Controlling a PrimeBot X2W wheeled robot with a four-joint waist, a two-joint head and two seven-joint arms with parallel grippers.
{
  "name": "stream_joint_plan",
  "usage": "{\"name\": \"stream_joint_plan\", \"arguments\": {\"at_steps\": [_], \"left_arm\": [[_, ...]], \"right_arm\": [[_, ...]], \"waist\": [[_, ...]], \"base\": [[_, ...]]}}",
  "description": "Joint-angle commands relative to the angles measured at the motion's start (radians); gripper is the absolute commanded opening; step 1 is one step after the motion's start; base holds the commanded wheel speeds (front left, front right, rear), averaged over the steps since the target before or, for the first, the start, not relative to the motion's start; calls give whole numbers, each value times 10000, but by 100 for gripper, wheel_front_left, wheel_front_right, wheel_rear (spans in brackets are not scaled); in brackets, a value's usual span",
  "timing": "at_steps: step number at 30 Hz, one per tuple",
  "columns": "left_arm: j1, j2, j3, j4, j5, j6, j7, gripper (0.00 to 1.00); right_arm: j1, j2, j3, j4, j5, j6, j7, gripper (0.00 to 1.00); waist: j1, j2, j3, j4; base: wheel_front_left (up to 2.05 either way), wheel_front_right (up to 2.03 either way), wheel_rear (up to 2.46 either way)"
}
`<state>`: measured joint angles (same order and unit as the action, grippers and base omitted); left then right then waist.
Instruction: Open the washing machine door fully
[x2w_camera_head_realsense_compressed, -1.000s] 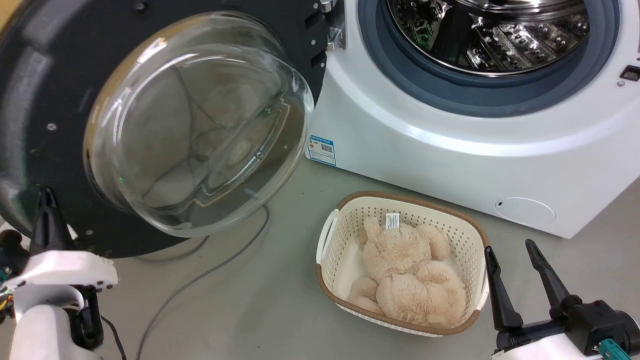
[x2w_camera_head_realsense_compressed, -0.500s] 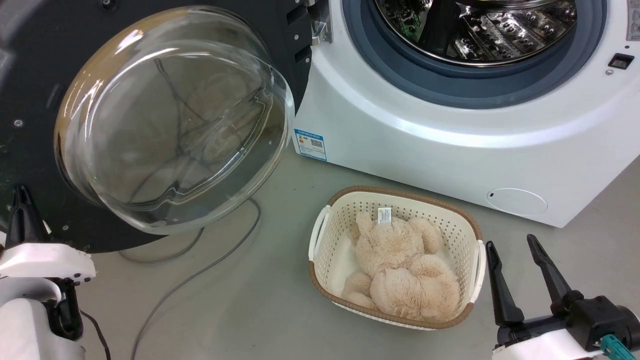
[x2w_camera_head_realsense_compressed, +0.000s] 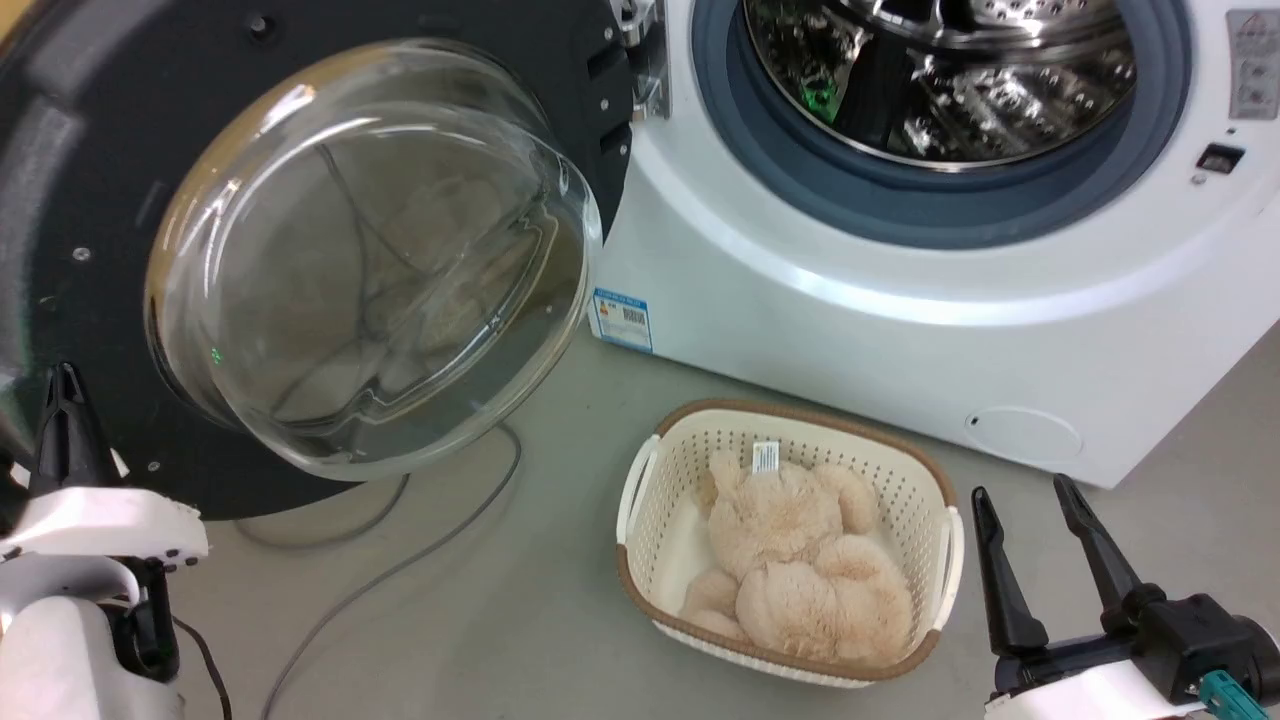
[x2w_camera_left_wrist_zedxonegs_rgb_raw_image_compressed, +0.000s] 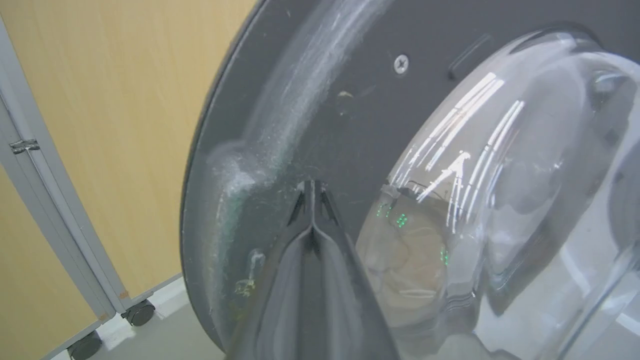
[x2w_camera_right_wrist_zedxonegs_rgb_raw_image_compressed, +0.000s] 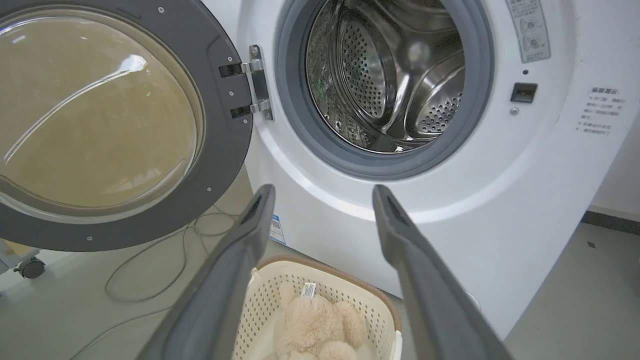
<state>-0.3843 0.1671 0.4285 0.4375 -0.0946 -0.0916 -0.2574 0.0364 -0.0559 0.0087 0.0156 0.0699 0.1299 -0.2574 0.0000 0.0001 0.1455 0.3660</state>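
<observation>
Some cable (x2w_camera_head_realsense_compressed: 400, 566) on floor (x2w_camera_head_realsense_compressed: 520, 640) under washing machine door (x2w_camera_head_realsense_compressed: 80, 150) (tan partition (x2w_camera_left_wrist_zedxonegs_rgb_raw_image_compressed: 100, 100) beside).

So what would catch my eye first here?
The huge black washing machine door, with its bulging glass bowl, stands swung open at the left of the shiny steel drum. On the floor before the machine, a cream basket holds a fluffy beige plush toy.
</observation>
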Motion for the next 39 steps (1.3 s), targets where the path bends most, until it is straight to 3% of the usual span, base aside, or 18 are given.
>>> {"name": "stream_joint_plan", "arguments": {"at_steps": [1,13,19,20,21,31,39], "left_arm": [[234,-65,-38,-125,85,-44,-44,0],[1751,-786,-667,-1780,458,-209,-44,0],[2773,-1038,-1463,-2818,531,-268,-44,0],[2885,-1058,-1571,-2884,503,-274,-44,7],[2976,-1073,-1676,-2976,510,-276,-44,98],[3588,-1125,-2754,-3594,608,-326,-44,100],[3918,-1146,-3163,-3244,461,-312,-44,100]], "right_arm": [[28,17,-12,0,-10,8,-44,100],[447,53,-67,-24,248,8,-44,100],[668,55,-169,-76,419,8,-44,100],[681,55,-179,-78,434,8,-44,100],[692,55,-183,-78,444,8,-44,100],[733,56,-165,-141,451,8,-44,100],[811,56,-149,-219,384,8,-44,100]], "waist": [[0,-1,-129,-25],[0,-1,-1010,-329],[0,-1,-1334,-652],[0,-1,-1371,-702],[0,-1,-1401,-751],[0,-1,-1633,-1425],[0,-1,-1696,-2105]], "base": [[0,0,0],[0,0,0],[0,0,0],[0,0,0],[0,0,0],[0,0,0],[0,0,0]]}}
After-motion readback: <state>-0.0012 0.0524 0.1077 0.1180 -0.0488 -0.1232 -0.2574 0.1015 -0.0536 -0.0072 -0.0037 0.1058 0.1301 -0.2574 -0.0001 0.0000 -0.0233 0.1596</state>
